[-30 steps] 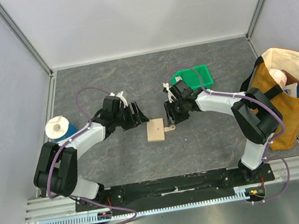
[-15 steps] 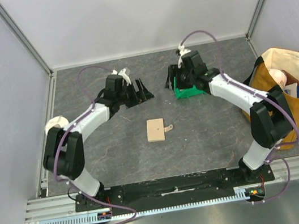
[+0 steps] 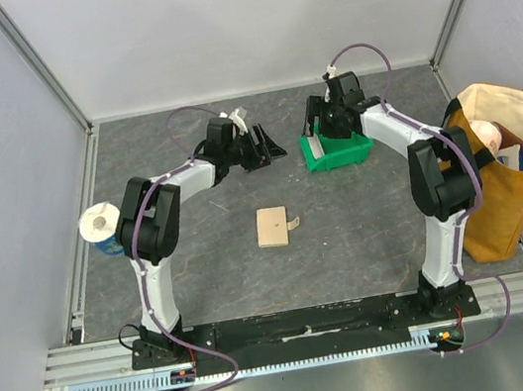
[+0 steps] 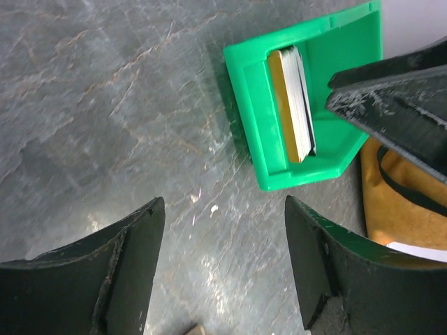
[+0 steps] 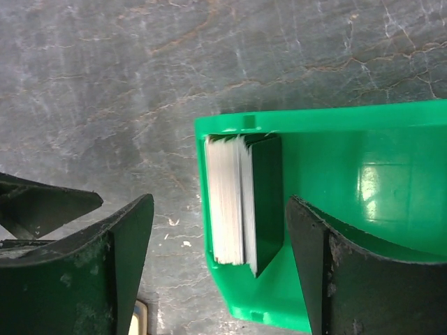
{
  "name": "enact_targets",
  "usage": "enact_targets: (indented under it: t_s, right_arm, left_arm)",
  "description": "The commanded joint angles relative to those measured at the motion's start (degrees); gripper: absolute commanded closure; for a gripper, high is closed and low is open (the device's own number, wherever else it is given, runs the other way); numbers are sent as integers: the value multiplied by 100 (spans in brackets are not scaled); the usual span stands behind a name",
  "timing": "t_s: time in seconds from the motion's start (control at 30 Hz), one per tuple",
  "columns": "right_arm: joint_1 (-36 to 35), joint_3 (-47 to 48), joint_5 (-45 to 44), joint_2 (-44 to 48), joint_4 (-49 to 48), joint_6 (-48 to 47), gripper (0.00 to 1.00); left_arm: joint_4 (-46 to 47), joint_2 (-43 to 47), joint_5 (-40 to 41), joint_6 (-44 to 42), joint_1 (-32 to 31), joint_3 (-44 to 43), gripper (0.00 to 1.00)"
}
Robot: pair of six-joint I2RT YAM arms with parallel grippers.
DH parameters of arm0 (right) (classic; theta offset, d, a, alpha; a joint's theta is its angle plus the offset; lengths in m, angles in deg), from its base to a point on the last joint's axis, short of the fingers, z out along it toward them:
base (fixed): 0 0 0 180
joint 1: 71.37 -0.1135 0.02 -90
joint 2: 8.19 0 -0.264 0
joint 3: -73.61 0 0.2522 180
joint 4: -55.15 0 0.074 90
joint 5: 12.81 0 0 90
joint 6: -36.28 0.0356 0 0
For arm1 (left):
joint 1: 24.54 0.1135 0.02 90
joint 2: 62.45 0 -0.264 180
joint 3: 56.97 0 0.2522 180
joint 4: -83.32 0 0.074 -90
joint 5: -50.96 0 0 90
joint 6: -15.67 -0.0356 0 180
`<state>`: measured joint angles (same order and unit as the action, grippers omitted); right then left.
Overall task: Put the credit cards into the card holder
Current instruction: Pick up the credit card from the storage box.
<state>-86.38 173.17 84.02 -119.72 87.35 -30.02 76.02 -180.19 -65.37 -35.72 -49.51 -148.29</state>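
The tan card holder lies shut on the table's middle, its snap tab to the right. A stack of credit cards stands on edge against the left wall of a green bin; whitish edges and one dark face show. My right gripper is open above the bin's left end, one finger outside the wall, the other inside beyond the stack. It also shows in the top view. My left gripper is open and empty, left of the bin. In the left wrist view the cards show a gold face.
A tan tote bag with items inside stands at the right edge. A tape roll on a blue cylinder sits at the left. Grey walls and metal frame posts enclose the table.
Both grippers have left the card holder and moved to the back. The right one went over the green bin's left end; the left one swung right toward the bin.
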Motion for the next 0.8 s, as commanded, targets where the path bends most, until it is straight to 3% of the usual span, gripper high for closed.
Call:
enact_targets:
  t_s: [0.0, 0.27, 0.53, 0.77]
  right_arm:
    - [164, 402, 344, -255, 125, -138, 15]
    - [279, 534, 898, -642, 46, -252, 12]
    - [279, 446, 1373, -730, -86, -217, 11]
    - [270, 280, 1795, -739, -112, -199, 11]
  left_arm:
    - [935, -478, -434, 568, -78, -435, 26]
    - [1770, -1111, -707, 1043, -148, -585, 29]
    - [1841, -1445, -865, 1105, -359, -857, 31]
    - [1877, -1270, -760, 1158, -438, -471, 34]
